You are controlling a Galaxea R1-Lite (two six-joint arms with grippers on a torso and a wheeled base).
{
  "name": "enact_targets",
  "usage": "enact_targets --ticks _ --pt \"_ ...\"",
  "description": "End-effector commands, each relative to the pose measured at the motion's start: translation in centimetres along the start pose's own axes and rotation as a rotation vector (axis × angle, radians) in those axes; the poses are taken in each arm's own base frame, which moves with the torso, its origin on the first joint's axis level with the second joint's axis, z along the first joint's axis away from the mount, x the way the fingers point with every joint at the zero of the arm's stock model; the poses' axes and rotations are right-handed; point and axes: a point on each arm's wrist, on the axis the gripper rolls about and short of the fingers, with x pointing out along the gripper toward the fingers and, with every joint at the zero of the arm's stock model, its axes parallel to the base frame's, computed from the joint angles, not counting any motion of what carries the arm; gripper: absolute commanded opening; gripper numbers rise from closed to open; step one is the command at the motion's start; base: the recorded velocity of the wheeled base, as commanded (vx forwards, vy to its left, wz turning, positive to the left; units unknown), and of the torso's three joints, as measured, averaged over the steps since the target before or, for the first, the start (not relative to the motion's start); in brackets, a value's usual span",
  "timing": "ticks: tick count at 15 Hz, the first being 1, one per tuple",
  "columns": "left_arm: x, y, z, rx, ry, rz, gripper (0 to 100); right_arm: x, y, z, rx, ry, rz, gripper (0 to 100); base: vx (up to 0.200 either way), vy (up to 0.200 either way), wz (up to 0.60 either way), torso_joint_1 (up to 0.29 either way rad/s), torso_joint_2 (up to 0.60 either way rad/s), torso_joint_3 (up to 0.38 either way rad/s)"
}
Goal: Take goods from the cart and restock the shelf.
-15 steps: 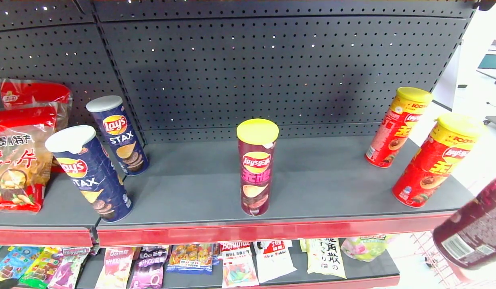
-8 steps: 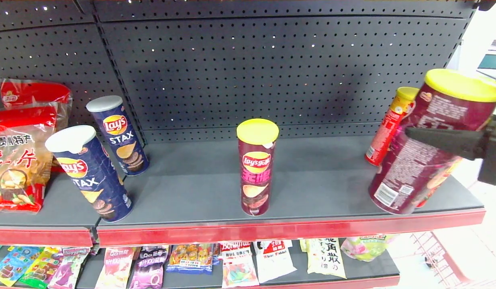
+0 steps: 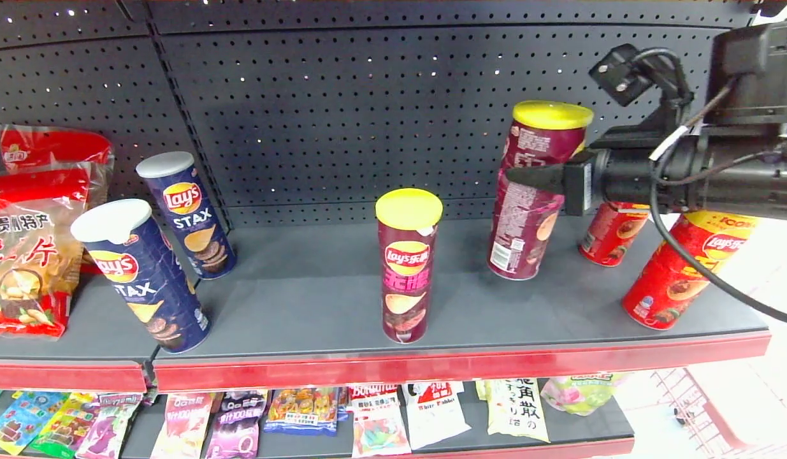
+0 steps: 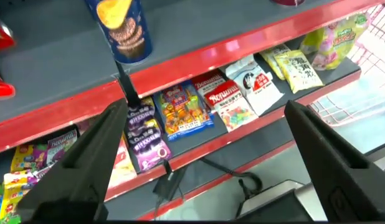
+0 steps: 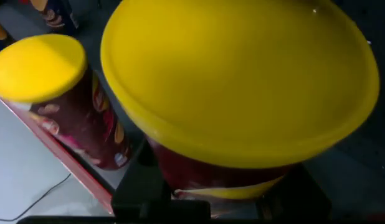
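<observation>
Change: the held can (image 3: 527, 236) has come in from the right and crossed the near edge of the shelf (image 3: 304, 299); it now hangs further in, right of and behind the standing can (image 3: 406, 274)
Meaning: the carry looks nearly done; I'd say only a short move further left, the set-down and release remain
Right tool (image 3: 538, 180): clamped across the held can's upper body, just under its lid (image 3: 552, 115)
Left tool (image 4: 205, 162): fingers spread with nothing between them, down in front of the lower shelf's bags (image 4: 186, 109)
Can's place: slightly tilted, its base close above the deck; I cannot tell whether it touches. The red cans (image 3: 670, 287) are just to its right
Shapes: tall straight tubes with flat round lids
Materials: glossy printed tubes, probably stiff card, with smooth plastic lids; matte grey deck with a red front lip; perforated back panel (image 3: 368, 115); crinkly foil bags
</observation>
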Motion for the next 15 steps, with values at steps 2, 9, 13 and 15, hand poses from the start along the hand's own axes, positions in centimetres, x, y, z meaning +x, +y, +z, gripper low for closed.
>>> enact_targets --ticks 2,9,13,15 --pt "0.1 0.0 -0.6 0.000 0.001 0.000 100 6.4 0.5 -0.9 -0.006 0.019 0.057 0 0.000 0.000 0.00 0.000 0.00 0.000" --pt "0.1 0.0 -1.1 -0.007 0.008 0.007 100 12.6 -0.3 -2.0 -0.005 -0.015 0.085 0 0.000 0.000 0.00 0.000 0.00 0.000" --pt "0.3 -0.1 -1.4 -0.009 0.020 0.007 100 14.1 -0.4 -2.5 -0.004 -0.016 0.121 0 0.000 0.000 0.00 0.000 0.00 0.000" --pt "0.4 -0.1 -1.5 -0.010 0.023 0.007 100 14.7 -0.5 -2.7 -0.005 -0.017 0.124 0 0.000 0.000 0.00 0.000 0.00 0.000"
